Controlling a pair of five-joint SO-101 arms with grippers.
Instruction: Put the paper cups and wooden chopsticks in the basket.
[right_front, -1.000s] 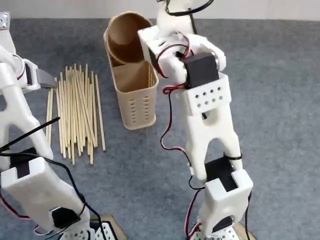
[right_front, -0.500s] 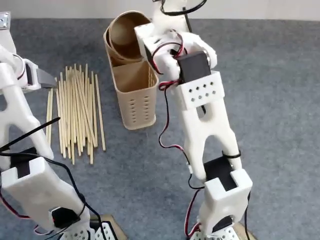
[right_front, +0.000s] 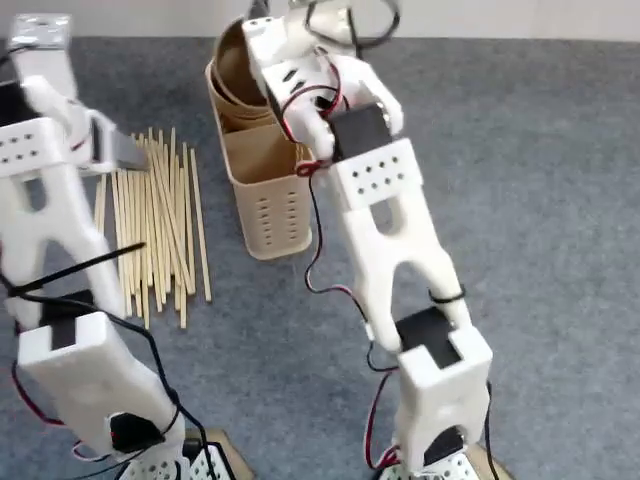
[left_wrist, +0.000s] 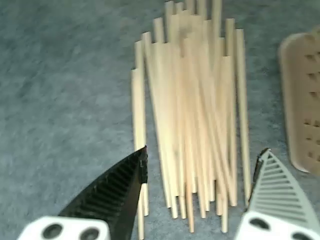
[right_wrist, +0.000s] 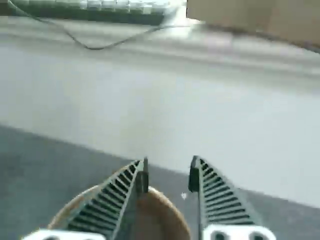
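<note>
A beige basket (right_front: 268, 200) with two compartments stands on the grey mat. A brown paper cup (right_front: 238, 72) sits tilted in its far compartment. My right gripper (right_front: 257, 35) hovers over the cup's far rim; the right wrist view shows the right gripper (right_wrist: 169, 160) open, with the cup's rim (right_wrist: 160, 212) below its fingers. A pile of wooden chopsticks (right_front: 155, 225) lies left of the basket. Well above the chopsticks (left_wrist: 192, 115) my left gripper (left_wrist: 204, 151) is open; from above, the left gripper (right_front: 122, 150) is at the pile's far end.
The basket's side (left_wrist: 305, 115) is close beside the chopsticks. The basket's near compartment (right_front: 262, 152) holds nothing visible. Cables hang off the right arm next to the basket. Bare grey mat (right_front: 540, 180) stretches to the right.
The right arm swung left and opened its gripper above the cup in the basket's far compartment. The left arm shifted over the chopsticks.
</note>
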